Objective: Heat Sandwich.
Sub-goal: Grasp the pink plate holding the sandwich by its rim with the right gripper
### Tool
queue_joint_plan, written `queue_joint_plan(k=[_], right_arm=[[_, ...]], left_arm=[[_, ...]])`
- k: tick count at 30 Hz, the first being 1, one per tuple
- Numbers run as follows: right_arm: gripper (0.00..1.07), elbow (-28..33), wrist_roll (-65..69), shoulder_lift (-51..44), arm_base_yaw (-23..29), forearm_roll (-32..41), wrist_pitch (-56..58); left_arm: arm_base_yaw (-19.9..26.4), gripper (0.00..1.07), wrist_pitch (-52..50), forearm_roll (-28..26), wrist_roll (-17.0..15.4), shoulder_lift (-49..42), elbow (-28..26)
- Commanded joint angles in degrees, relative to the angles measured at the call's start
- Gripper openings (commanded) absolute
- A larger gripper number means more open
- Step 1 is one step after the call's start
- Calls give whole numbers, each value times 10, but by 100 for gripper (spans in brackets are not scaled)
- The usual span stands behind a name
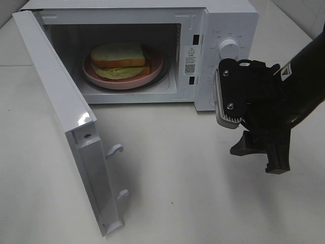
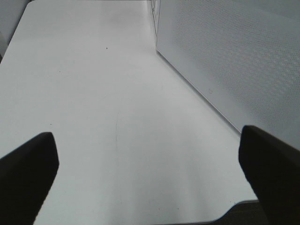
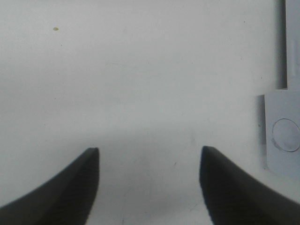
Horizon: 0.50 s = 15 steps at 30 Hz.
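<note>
Sitting inside the microwave [image 1: 223,23], the sandwich [image 1: 118,55] clears its door [image 1: 56,96].

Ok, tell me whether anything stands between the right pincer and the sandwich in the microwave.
Nothing visible does. The microwave door stands wide open on the left, leaving the cavity mouth free. The sandwich sits on the pink plate inside; the right pincer hangs open before the control panel, right of the opening.

Warning-triangle sticker [image 1: 191,60] on the microwave's [image 1: 223,15] front frame, print too small to read; markings around the knob [image 1: 229,47], unreadable too.
</note>
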Motion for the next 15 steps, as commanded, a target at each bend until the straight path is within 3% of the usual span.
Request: queue_joint_plan(k=[1, 4, 15], right_arm=[[87, -4, -5, -6, 2, -6, 1], [94, -4, -6, -6, 2, -30, 1], [89, -45, -7, 5, 3, -117, -3]], left_arm=[[2, 100, -7, -5, 1, -10, 1], [2, 100, -7, -5, 1, -10, 1], [2, 100, -7, -5, 1, -10, 1]])
